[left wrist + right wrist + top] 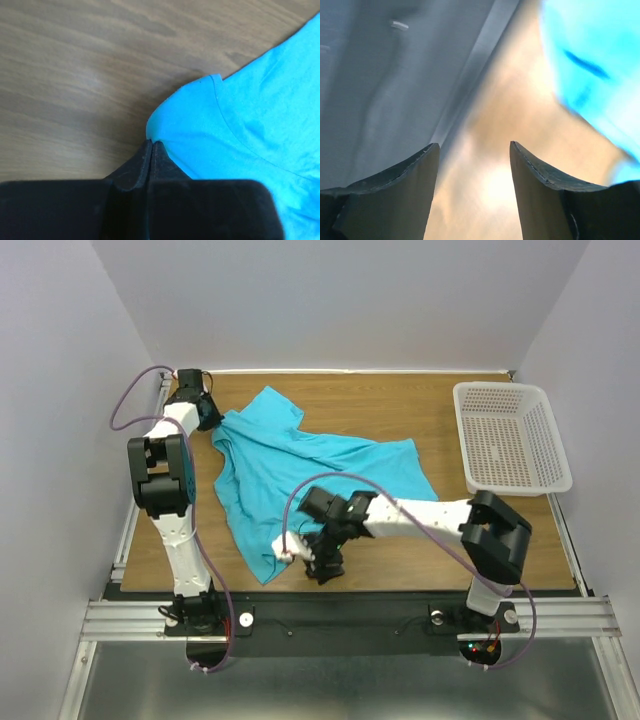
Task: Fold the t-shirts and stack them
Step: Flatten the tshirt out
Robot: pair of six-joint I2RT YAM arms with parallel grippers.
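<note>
Two claws are at work on one t-shirt. The left claw (151, 146) has its jaws pressed flat together. A rounded, hemmed edge of the turquoise t-shirt (300, 465) runs right into their tip, so it reads as pinching the cloth at a corner, seemingly the shoulder by the neckline. From above, this claw sits at the far left corner of the table (400, 400), and the shirt's upper left part comes to a point at it.

The right claw (472, 146) has its jaws wide apart with nothing between them. Its wrist view is blurred, showing bare wood below and blue cloth off to the upper right. From above, it hovers by the near edge of the table, just beside the shirt's near sleeve.

The shirt lies crumpled and skewed across the middle and left of the table, with one sleeve toward the far side and the body bunching to the right. A white mesh basket (500, 387) sits well apart at the far right.

I judge the step in hand to be spreading the shirt flat, with no fold made yet, so the task is near its start. Next, the right claw would need to settle onto the near sleeve and close on it. Then both claws should draw apart to take out the wrinkles, without the left one letting its corner slip.
</note>
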